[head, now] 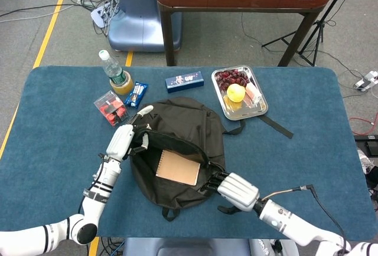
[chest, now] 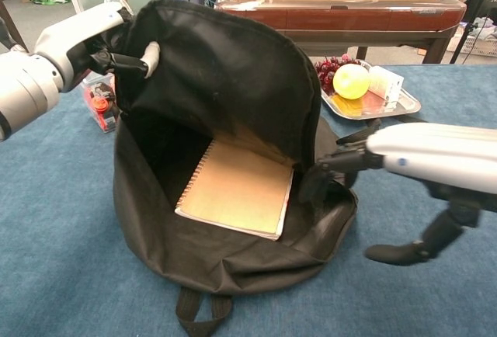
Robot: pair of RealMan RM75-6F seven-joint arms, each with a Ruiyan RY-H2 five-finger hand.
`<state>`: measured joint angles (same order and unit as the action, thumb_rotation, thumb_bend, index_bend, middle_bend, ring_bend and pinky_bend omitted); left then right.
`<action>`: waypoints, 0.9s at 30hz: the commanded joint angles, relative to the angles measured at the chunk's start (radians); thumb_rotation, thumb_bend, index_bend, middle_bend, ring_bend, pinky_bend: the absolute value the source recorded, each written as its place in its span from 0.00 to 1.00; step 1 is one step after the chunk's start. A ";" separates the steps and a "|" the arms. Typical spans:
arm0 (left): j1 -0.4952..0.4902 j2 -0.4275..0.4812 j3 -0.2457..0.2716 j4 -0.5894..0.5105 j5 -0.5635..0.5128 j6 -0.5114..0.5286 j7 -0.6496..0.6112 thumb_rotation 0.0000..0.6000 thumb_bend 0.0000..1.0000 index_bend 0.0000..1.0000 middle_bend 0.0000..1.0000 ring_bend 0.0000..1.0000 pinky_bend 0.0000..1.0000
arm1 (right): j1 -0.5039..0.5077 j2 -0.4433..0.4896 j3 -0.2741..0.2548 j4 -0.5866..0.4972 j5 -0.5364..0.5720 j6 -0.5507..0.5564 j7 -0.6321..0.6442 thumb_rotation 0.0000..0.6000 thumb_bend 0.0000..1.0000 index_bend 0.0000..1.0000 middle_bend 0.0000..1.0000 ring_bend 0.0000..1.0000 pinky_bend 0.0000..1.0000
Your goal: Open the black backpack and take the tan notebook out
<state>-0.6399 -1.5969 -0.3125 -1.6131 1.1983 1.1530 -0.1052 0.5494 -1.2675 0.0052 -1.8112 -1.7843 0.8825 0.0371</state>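
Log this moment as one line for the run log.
left hand: holds black backpack flap up | tan notebook: inside, exposed | right hand: at bag's opening edge, notebook not yet gripped

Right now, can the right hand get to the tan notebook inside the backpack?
Probably yes. The left hand holds the flap of the black backpack up, so the tan notebook lies uncovered. The right hand is at the opening's edge, with only the bag's rim between.
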 commanded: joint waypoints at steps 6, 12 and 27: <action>-0.002 -0.003 -0.010 -0.012 -0.014 0.010 0.020 1.00 0.65 0.58 0.10 0.07 0.11 | 0.066 -0.157 0.063 0.114 0.118 -0.048 -0.090 1.00 0.30 0.19 0.25 0.16 0.31; 0.000 -0.001 -0.014 -0.024 -0.026 0.012 0.024 1.00 0.64 0.58 0.10 0.07 0.09 | 0.108 -0.236 0.089 0.180 0.203 -0.092 -0.144 1.00 0.30 0.15 0.22 0.16 0.31; 0.008 0.005 -0.016 -0.034 -0.031 0.019 0.018 1.00 0.64 0.58 0.10 0.07 0.09 | 0.151 -0.339 0.072 0.317 0.263 -0.081 -0.262 1.00 0.23 0.15 0.21 0.13 0.30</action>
<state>-0.6320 -1.5914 -0.3282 -1.6467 1.1671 1.1724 -0.0877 0.6964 -1.5976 0.0798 -1.5040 -1.5232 0.7966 -0.2177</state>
